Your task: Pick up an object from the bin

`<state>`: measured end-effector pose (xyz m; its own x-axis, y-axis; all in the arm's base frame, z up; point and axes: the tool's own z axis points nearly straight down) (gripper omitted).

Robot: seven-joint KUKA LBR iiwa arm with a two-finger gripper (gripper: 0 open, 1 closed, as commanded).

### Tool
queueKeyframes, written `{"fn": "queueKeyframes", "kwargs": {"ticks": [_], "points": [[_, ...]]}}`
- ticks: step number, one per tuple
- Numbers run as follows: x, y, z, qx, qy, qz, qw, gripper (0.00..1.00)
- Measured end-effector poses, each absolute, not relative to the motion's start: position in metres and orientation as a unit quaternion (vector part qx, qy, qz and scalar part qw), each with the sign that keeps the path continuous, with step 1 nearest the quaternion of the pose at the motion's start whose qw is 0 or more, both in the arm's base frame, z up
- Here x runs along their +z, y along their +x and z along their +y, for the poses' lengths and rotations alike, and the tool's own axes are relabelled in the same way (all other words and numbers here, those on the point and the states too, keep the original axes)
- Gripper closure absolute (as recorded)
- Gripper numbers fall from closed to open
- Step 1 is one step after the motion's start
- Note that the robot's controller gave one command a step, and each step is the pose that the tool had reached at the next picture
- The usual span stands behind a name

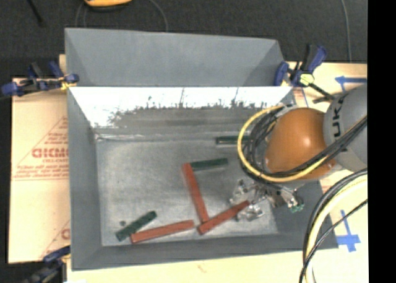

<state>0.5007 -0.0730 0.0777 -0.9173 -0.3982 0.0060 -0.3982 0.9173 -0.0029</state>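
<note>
One gripper point(247, 205) low at right end of red bar point(217, 220).

I see bin floor point(136, 176) bare across left half and middle: open passage there. Diagonal red-brown stick point(195, 192) fences off right part. Slanted red-brown stick point(223, 218) runs from its lower end to gripper point(247, 204). Front red-brown stick point(162, 231) and front green stick point(136, 226) lie along front wall. Centre green stick point(209, 164) lies just beside diagonal's top end, back green stick point(226, 141) near back wall. Gripper sits low in front right corner, walls close.
</note>
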Motion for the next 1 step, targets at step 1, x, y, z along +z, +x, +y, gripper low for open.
{"fn": "queueKeyframes", "kwargs": {"ticks": [1], "points": [[0.0777,0.5007,-0.073,0.002,0.203,-0.979,0.003,1.0]]}}
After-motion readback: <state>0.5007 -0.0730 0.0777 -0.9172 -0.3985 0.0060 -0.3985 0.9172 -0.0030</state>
